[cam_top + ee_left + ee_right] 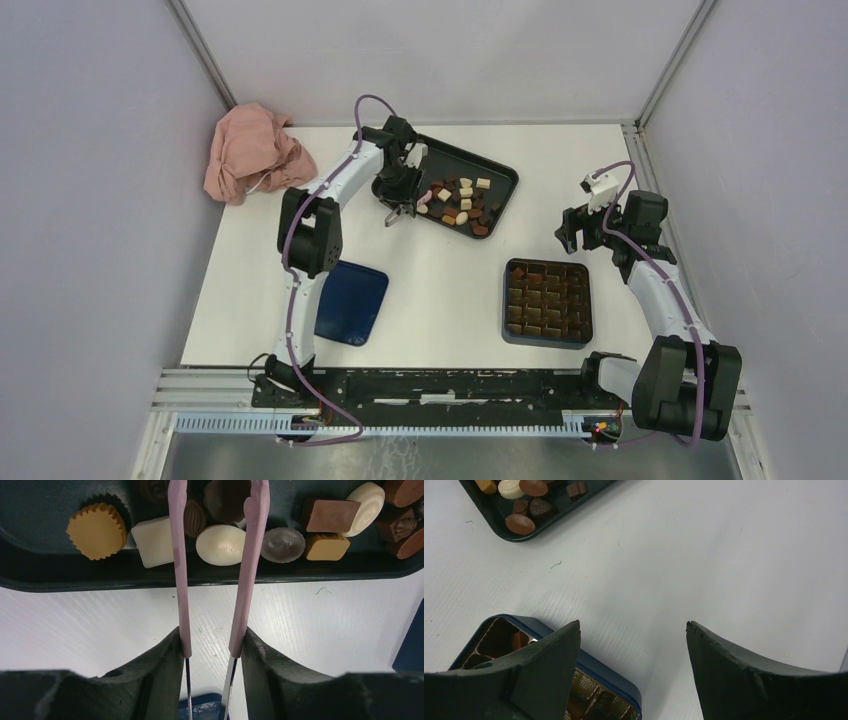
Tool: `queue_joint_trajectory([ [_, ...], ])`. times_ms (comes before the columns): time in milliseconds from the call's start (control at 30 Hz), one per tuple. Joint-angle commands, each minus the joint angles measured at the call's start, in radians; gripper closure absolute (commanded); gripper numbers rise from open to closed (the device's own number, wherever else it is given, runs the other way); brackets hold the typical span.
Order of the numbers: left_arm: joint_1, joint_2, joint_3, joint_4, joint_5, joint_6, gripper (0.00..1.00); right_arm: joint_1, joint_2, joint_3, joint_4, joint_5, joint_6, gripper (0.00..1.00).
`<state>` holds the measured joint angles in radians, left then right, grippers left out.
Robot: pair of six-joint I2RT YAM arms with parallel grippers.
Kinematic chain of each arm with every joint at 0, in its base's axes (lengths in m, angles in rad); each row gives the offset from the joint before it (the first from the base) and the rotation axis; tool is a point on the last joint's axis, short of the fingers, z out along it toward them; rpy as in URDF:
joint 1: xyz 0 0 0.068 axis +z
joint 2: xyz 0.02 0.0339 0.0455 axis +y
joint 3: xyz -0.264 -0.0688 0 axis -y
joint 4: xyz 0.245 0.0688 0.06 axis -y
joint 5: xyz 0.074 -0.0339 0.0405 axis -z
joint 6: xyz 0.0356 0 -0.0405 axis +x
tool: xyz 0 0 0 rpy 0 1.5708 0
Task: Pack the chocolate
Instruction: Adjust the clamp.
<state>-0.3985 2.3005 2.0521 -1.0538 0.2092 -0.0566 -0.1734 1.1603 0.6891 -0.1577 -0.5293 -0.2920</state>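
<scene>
The chocolate lies as several dark, tan and cream pieces in a dark tray at the back centre. My left gripper is at the tray's left end, shut on pink tongs. The tong arms reach over the tray rim, and a white oval piece lies between them. The tong tips run out of the wrist view. The dark blue box with a brown grid stands front right, with brown pieces in some cells. My right gripper hangs open above the table just beyond the box's far right corner, holding nothing.
A dark blue lid lies front left beside the left arm. A crumpled pink cloth sits at the back left corner. Grey walls close in the table on the left, back and right.
</scene>
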Motion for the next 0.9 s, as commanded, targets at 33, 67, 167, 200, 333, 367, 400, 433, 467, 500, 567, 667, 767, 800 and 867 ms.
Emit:
queue_joint_trajectory([
  [33,0.006,0.015,0.039,-0.025,0.003,0.051,0.5,-0.005,-0.011,0.025,0.021,-0.02,0.005,0.17],
  [67,0.007,0.015,0.039,-0.026,0.004,0.05,0.5,-0.005,-0.011,0.025,0.021,-0.02,0.004,0.17],
  [167,0.006,0.016,0.042,-0.027,0.013,0.051,0.5,-0.005,-0.011,0.025,0.021,-0.02,0.004,0.17],
  [200,0.006,0.017,0.044,-0.027,0.02,0.051,0.5,-0.005,-0.011,0.026,0.021,-0.02,0.004,0.17],
  [333,0.007,0.015,0.046,-0.028,0.053,0.051,0.5,-0.005,-0.01,0.026,0.021,-0.02,0.005,0.17],
  [367,0.006,0.015,0.047,-0.028,0.059,0.051,0.49,-0.005,-0.011,0.026,0.021,-0.02,0.005,0.17],
  [400,0.007,0.015,0.046,-0.028,0.061,0.05,0.49,-0.004,-0.011,0.026,0.021,-0.02,0.005,0.17],
  [433,0.007,0.016,0.047,-0.029,0.063,0.05,0.49,-0.005,-0.011,0.026,0.021,-0.02,0.005,0.17],
  [467,0.006,0.018,0.047,-0.03,0.063,0.051,0.49,-0.005,-0.011,0.026,0.021,-0.02,0.005,0.17],
  [500,0.006,0.018,0.046,-0.031,0.062,0.051,0.49,-0.005,-0.011,0.026,0.021,-0.02,0.005,0.17],
  [567,0.005,0.018,0.046,-0.031,0.057,0.051,0.49,-0.005,-0.011,0.026,0.02,-0.02,0.005,0.17],
  [667,0.005,0.022,0.048,-0.035,0.044,0.051,0.49,-0.005,-0.013,0.026,0.02,-0.021,0.005,0.17],
  [767,0.005,0.029,0.048,-0.041,0.02,0.051,0.49,-0.005,-0.012,0.026,0.02,-0.021,0.005,0.17],
  [800,0.005,0.031,0.048,-0.041,0.012,0.051,0.49,-0.004,-0.011,0.026,0.02,-0.022,0.005,0.17],
  [867,0.005,0.035,0.049,-0.044,0.005,0.051,0.49,-0.005,-0.011,0.026,0.021,-0.021,0.005,0.17],
])
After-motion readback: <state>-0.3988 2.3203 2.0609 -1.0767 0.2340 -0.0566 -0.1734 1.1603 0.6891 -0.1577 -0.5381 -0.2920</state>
